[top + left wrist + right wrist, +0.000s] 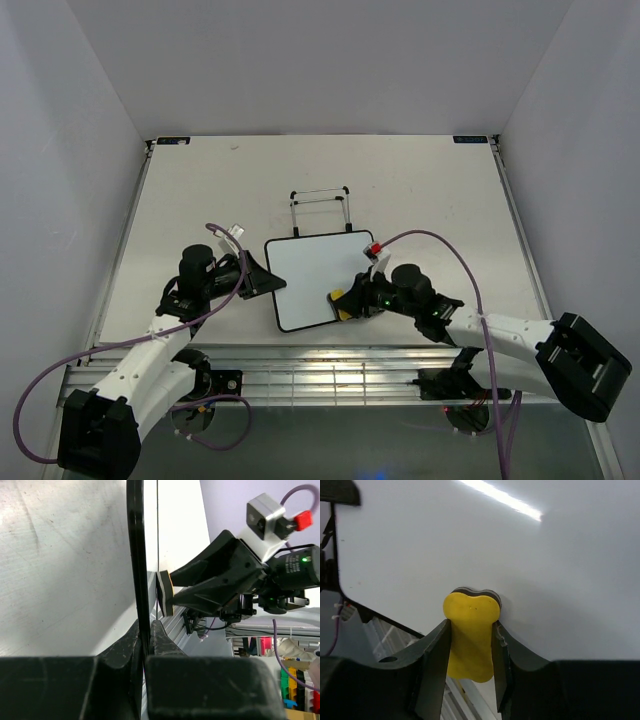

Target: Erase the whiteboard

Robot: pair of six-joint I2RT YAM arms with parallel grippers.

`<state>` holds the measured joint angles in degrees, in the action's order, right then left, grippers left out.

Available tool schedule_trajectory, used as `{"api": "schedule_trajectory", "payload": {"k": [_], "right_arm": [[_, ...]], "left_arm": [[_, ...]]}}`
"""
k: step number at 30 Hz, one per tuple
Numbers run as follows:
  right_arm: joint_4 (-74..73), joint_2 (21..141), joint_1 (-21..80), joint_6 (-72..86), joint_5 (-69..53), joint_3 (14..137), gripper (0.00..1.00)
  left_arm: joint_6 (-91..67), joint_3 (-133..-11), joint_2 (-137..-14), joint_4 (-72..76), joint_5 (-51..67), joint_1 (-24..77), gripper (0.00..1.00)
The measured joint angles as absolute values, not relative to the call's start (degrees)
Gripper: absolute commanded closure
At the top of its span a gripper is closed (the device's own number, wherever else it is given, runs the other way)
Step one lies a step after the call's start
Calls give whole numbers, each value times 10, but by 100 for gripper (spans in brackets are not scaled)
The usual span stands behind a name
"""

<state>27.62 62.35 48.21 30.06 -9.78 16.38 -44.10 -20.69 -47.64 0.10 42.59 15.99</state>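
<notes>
The wiping step is in hand. The whiteboard point(312, 272), a small rectangular white panel in a thin black frame with rounded corners, sits on the pale grey table point(200, 190) in the middle of the workspace. It is between the two arms and just in front of the thin black wire stand point(320, 205). Whether it lies quite flat or is tipped up a little cannot be told. The left gripper point(262, 277) has its jaws closed on the board's left frame edge, which the left wrist view shows pinched edge-on between the two black fingers, so it serves as a brace. The right gripper point(352, 300) has its jaws clamped on a soft yellow sponge with a dark backing layer point(470, 611). The dark face of the sponge presses against the white surface by the board's near edge, a little right of its middle. No writing can be made out on the parts of the surface that show, though the right arm hides a little of that edge, so the erasing is judged well along. The next move calls for a sweep of the sponge across the surface with steady contact. The left grip must hold firm, and the sponge should neither slip off the near edge nor push the board out of the left jaws.
</notes>
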Motion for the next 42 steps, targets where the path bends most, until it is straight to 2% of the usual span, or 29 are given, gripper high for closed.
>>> {"api": "schedule_trajectory", "payload": {"k": [6, 16, 24, 28, 36, 42], "right_arm": [[271, 651, 505, 309, -62, 206, 63], [209, 602, 311, 342, -30, 131, 62], [227, 610, 286, 336, -83, 126, 63], [229, 585, 315, 334, -111, 125, 62], [226, 558, 447, 324, -110, 173, 63], [228, 620, 571, 321, -41, 236, 64]], "left_arm": [[-448, -203, -478, 19, 428, 163, 100], [-466, -198, -478, 27, 432, 164, 100], [-479, -194, -472, 32, 432, 164, 100], [-479, -191, -469, 36, 433, 168, 100], [-491, -191, -462, 35, 425, 186, 100], [-505, -191, -459, 34, 402, 196, 100]]}}
